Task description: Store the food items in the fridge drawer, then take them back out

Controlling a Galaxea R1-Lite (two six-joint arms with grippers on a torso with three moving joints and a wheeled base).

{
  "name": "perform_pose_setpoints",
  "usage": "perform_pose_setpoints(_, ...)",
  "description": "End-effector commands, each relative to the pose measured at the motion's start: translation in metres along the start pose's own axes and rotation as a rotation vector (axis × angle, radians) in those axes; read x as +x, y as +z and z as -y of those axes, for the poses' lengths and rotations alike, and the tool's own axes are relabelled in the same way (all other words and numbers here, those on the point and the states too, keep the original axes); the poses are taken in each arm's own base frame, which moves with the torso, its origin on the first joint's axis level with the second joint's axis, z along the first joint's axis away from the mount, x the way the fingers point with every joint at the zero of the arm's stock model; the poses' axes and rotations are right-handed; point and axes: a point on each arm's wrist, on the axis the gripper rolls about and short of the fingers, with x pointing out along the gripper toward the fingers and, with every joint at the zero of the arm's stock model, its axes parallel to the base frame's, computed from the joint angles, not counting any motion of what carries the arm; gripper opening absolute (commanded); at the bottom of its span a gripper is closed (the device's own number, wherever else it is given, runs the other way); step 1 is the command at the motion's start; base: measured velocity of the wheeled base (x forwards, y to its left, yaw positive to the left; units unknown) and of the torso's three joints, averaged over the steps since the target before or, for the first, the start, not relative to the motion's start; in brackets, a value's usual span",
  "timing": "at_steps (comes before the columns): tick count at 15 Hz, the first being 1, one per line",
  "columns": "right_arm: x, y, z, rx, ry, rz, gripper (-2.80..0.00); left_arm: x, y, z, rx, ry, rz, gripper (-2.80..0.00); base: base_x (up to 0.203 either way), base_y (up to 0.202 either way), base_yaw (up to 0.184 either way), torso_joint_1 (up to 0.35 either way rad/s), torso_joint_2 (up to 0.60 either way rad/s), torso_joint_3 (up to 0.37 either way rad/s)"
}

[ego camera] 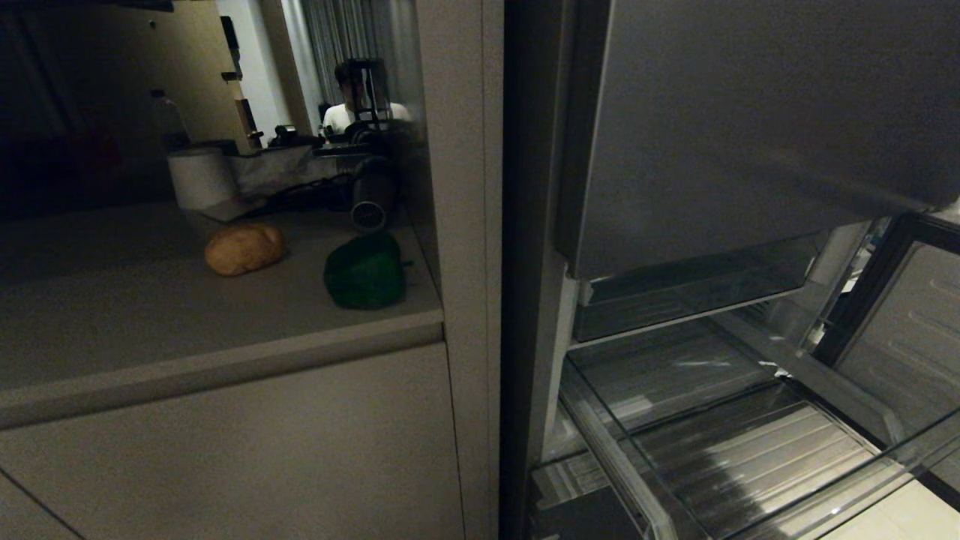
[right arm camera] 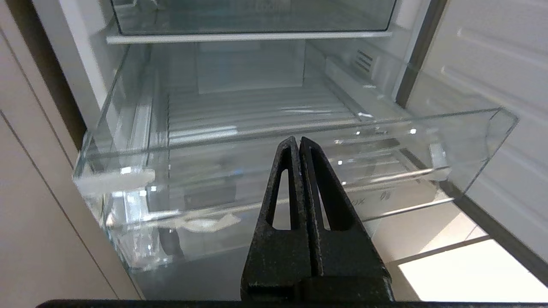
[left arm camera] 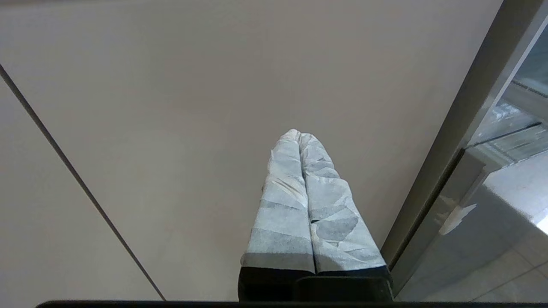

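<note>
A tan-brown potato (ego camera: 244, 248) lies on the pale counter (ego camera: 112, 315) at the left, with a dark green pepper (ego camera: 365, 272) a short way to its right. The clear fridge drawer (ego camera: 750, 457) is pulled out at the lower right and holds nothing; the right wrist view looks into the drawer (right arm camera: 299, 141) over its front wall. My right gripper (right arm camera: 298, 140) is shut and empty just in front of that wall. My left gripper (left arm camera: 299, 133), wrapped in pale tape, is shut and empty, facing a beige cabinet front (left arm camera: 171, 107). Neither arm shows in the head view.
A white paper roll (ego camera: 200, 178), a dark cylinder (ego camera: 371, 196) and cables sit at the back of the counter. A person is reflected in the glossy panel (ego camera: 360, 97). The dark grey fridge door (ego camera: 750, 127) hangs above the drawer, with a second clear bin (ego camera: 690, 296) under it.
</note>
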Motion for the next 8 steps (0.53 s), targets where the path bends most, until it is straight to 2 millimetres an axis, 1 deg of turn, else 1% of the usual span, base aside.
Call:
perform_pose_setpoints(1,0.0018,-0.0086,-0.0002,0.000,0.001,-0.029,-2.80,0.0001,0.0001,0.0000,-0.001,0.001,-0.001,-2.80,0.000,0.000,0.000,0.159,-0.34,-0.183)
perform_pose_setpoints(4,0.0018,-0.0086,-0.0002,0.000,0.001,-0.030,-2.80,0.0001,0.0002,0.0000,-0.001,0.001,0.001,-2.80,0.000,0.000,0.000,0.146,-0.32,-0.174)
perform_pose_setpoints(8,0.0018,-0.0086,-0.0002,0.002,0.001,-0.030,-2.80,0.0001,0.0001,0.0000,0.000,0.001,-0.001,-2.80,0.000,0.000,0.000,0.008,-0.01,-0.007)
